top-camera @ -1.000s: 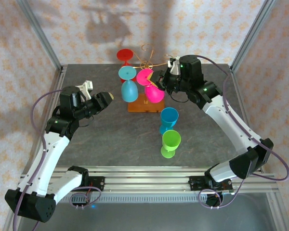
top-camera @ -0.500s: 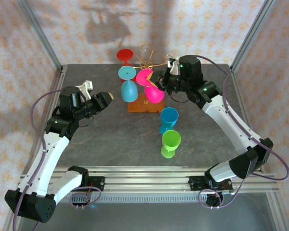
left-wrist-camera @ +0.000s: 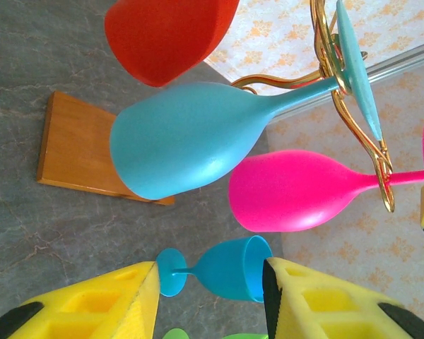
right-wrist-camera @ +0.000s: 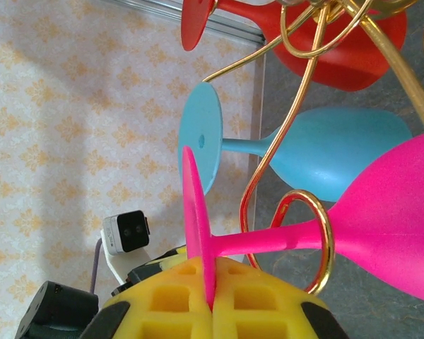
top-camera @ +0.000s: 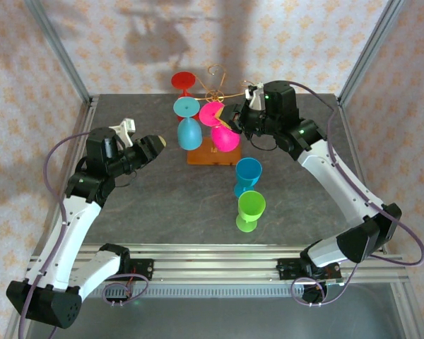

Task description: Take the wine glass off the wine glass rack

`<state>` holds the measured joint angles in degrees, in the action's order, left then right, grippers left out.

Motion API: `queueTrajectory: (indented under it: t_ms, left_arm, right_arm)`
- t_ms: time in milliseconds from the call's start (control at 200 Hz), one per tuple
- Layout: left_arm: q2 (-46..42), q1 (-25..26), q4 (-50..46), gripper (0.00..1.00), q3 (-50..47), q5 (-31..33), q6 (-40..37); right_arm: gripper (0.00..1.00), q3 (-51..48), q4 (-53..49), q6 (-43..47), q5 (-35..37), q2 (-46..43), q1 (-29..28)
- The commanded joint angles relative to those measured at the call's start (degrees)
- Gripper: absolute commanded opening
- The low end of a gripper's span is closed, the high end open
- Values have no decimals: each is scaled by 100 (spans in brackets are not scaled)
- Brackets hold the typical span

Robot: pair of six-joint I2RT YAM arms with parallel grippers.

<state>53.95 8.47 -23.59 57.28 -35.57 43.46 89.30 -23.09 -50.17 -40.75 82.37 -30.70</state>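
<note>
A dark grey, marble-veined tabletop (top-camera: 162, 205) sits between cream wallpapered walls (top-camera: 304, 35) patterned with pale orange floral motifs. Slanting silver metal frame posts (top-camera: 65, 60) rise at its back corners. Soft grey shadows (top-camera: 155, 42) fall across the rear wall.

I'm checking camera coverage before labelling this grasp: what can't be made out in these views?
- Top view: the red glass has its bowl mostly hidden behind the light-blue glass.
- Top view: the rack's wooden base is partly covered by the pink glass.
- Left wrist view: the green glass is cut off by the bottom edge.
- Right wrist view: the pink glass's rim runs off the right edge.
</note>
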Motion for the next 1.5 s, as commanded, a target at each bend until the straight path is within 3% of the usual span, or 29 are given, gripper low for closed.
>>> queueTrajectory:
  t_ms: [0,425,1492]
  left_arm:
    - [-109,-54,4,43,-68,32,-40]
    - [-130,-55,81,43,-150,59,37]
    - [-473,-52,-96,43,-234,152,12]
  right_arm:
    - [0,70,173,34,-192,-224,3]
    - [0,113,110,36,-449,-182,-22]
    - [0,633,-81,12,-243,234,-156]
